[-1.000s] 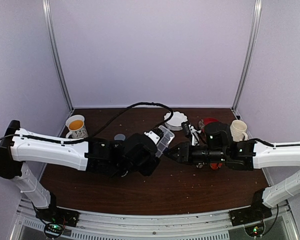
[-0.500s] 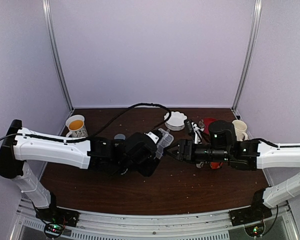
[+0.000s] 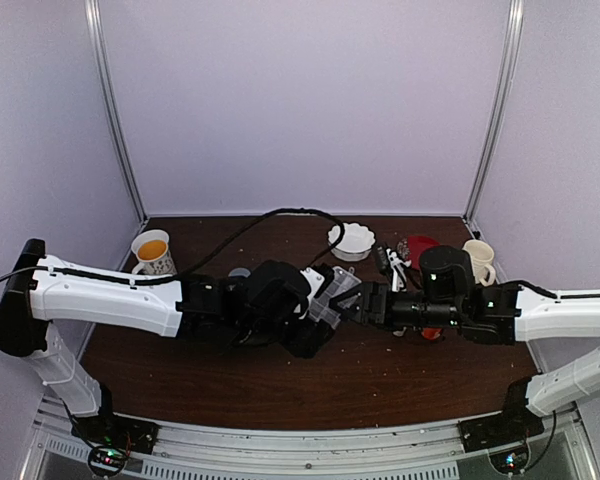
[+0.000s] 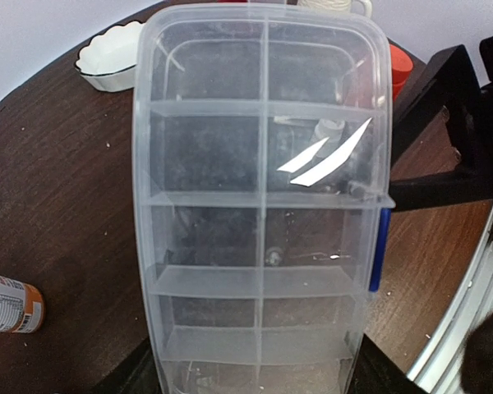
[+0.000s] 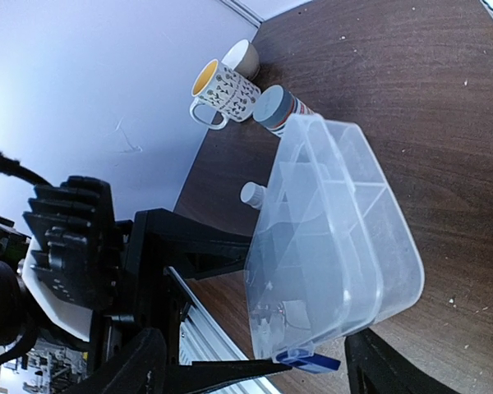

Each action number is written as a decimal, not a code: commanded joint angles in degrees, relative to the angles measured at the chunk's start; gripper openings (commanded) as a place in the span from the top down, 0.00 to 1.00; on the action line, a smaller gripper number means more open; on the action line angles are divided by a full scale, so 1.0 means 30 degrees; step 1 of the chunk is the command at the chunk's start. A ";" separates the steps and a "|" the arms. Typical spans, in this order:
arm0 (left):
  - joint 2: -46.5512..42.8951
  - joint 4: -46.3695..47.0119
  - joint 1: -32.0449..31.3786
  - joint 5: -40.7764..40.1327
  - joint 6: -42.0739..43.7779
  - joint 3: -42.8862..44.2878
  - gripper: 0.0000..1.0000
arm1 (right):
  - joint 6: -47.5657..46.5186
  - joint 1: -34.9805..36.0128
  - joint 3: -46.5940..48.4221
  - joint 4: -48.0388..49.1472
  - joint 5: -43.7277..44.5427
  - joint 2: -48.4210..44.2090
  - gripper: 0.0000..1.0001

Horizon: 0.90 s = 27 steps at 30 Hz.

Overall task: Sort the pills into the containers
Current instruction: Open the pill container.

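We clamp the organizer box (image 4: 263, 197) by its end in our left hand (image 3: 318, 318), tilted off the desk (image 3: 380, 380) at frame centre. This offers its blue latch (image 4: 380, 246) to our right hand (image 3: 360, 300) — fingers spread wide, empty.

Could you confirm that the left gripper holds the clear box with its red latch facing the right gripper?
Not quite: the latch is blue, not red, per the left wrist view. The left gripper holds the box, latch toward the right gripper.
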 commanded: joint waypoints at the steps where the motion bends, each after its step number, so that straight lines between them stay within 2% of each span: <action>1: 0.0012 0.1082 0.0067 0.0602 0.0092 -0.0073 0.39 | 0.0233 -0.0094 -0.0333 0.0930 -0.0417 0.0295 0.27; 7: 0.0480 0.0049 0.0069 -0.0194 0.0159 0.0519 0.38 | 0.0471 -0.0094 -0.0256 0.1288 -0.0814 0.0403 0.59; 9: 0.0513 -0.0132 0.0067 -0.0480 0.0143 0.0590 0.38 | 0.0460 -0.0094 -0.0232 0.1239 -0.0784 0.0516 0.66; 19: 0.0833 -0.1055 0.0073 -0.1854 -0.0047 0.0745 0.38 | 0.0577 -0.0094 0.0049 0.0926 -0.1348 0.1106 0.71; 21: 0.0922 -0.1061 0.0067 -0.1923 -0.0048 0.0738 0.38 | 0.0531 -0.0094 0.0117 0.0769 -0.1479 0.1099 0.76; 27: 0.1100 -0.0859 0.0067 -0.1713 -0.0070 0.0775 0.38 | 0.0372 -0.0094 0.0149 0.0599 -0.1390 0.1162 0.76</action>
